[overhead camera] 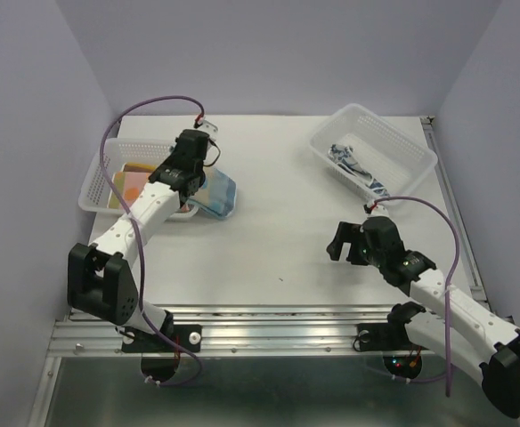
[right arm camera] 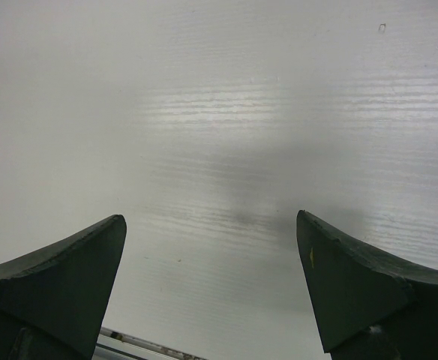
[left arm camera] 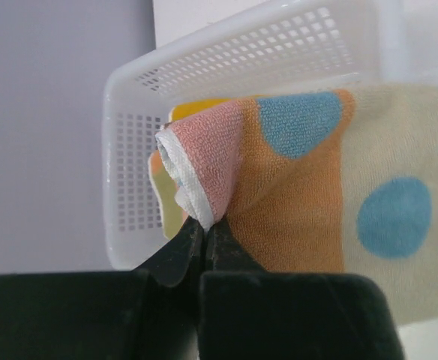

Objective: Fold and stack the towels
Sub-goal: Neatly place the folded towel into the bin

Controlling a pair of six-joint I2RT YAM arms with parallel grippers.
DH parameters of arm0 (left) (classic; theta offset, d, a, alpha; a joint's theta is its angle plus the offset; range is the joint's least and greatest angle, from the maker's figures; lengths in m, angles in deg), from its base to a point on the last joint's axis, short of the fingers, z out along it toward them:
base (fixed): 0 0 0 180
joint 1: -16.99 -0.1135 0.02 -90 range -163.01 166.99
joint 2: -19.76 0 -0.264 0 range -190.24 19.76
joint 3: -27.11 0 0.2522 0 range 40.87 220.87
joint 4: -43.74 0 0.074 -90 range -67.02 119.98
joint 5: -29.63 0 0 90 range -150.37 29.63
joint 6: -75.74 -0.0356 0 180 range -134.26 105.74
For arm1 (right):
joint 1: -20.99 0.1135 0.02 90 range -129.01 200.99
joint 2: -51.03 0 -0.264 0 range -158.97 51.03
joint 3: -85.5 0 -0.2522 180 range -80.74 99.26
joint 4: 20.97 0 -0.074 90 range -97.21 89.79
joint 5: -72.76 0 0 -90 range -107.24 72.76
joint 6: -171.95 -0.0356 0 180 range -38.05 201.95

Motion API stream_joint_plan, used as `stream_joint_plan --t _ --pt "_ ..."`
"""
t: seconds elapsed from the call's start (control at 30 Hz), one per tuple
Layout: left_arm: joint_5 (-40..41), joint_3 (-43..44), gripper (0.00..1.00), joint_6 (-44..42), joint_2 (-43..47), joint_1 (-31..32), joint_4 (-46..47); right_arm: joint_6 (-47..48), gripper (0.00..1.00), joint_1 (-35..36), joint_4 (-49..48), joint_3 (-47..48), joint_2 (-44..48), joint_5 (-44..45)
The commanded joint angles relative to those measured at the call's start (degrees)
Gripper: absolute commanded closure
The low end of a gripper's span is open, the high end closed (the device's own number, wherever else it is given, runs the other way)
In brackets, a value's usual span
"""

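Note:
My left gripper (left arm camera: 204, 229) is shut on the white-hemmed pink corner of the pastel towel (left arm camera: 331, 195), which has orange and cream squares with blue dots. In the top view the left gripper (overhead camera: 191, 187) is at the right end of the left basket (overhead camera: 100, 173), and the pastel towel (overhead camera: 220, 194) hangs from the gripper. Mustard yellow and orange cloth lies in that basket. A blue-white patterned towel (overhead camera: 353, 163) lies in the right basket (overhead camera: 411, 147). My right gripper (overhead camera: 345, 242) (right arm camera: 211, 240) is open and empty over the table.
The left white perforated basket (left arm camera: 226, 60) fills the background of the left wrist view, with the purple wall to its left. The table's (overhead camera: 296, 231) metal rail runs along the near edge by the arm bases. Purple walls enclose the table on three sides.

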Motion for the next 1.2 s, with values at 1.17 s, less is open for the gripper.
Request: stream_joint_plan --t 1.17 --pt "-15.52 10.01 1.00 -23.49 -12.93 -26.93 -0.02 0.35 0.00 0.47 -2.74 -1.00 7.07 6.22"
